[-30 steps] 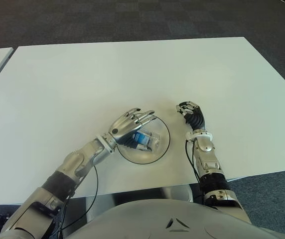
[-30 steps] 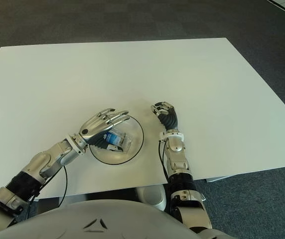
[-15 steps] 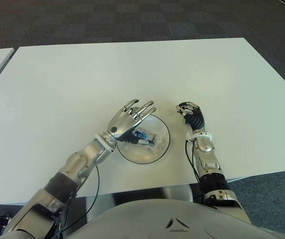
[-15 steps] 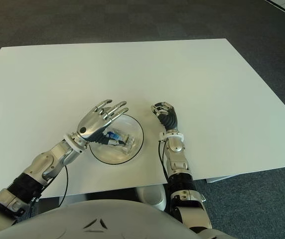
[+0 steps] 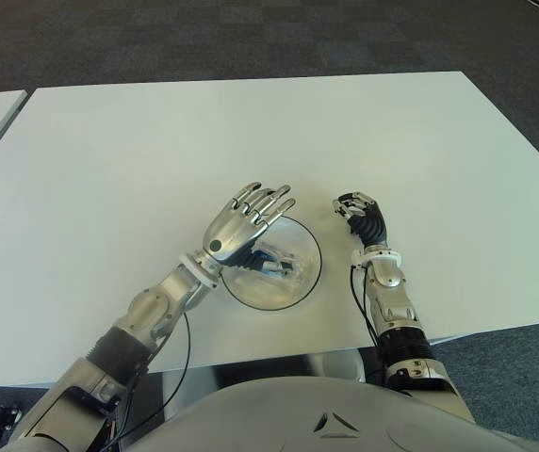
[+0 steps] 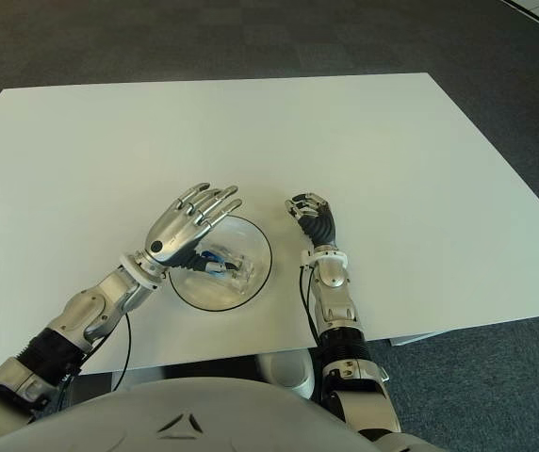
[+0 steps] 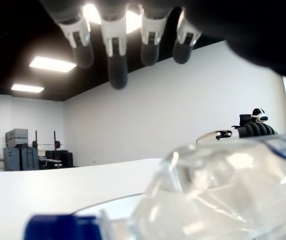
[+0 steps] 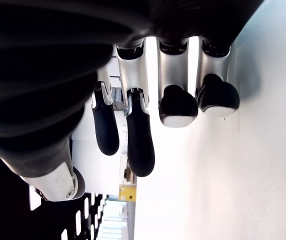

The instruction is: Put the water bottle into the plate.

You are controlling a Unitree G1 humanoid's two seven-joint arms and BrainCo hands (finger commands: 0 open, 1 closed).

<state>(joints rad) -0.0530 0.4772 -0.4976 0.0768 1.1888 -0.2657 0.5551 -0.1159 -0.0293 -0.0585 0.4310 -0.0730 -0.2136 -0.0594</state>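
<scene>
One bottle lying on its side in a glass plate, with two robot hands nearby.
The water bottle [image 6: 224,265] rests inside the plate [image 6: 257,276] on the white desk [image 6: 109,151]. The left hand [image 6: 183,229], fingers spread and holding nothing, hovers over the plate's left rim, partly hiding the bottle. The right hand [image 6: 311,217], fingers curled and empty, shows just right of the plate.

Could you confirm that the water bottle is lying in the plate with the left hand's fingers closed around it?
Not quite: the water bottle does lie in the plate, but the left hand is open above it, fingers spread and holding nothing. The left wrist view shows them clear of the bottle.
</scene>
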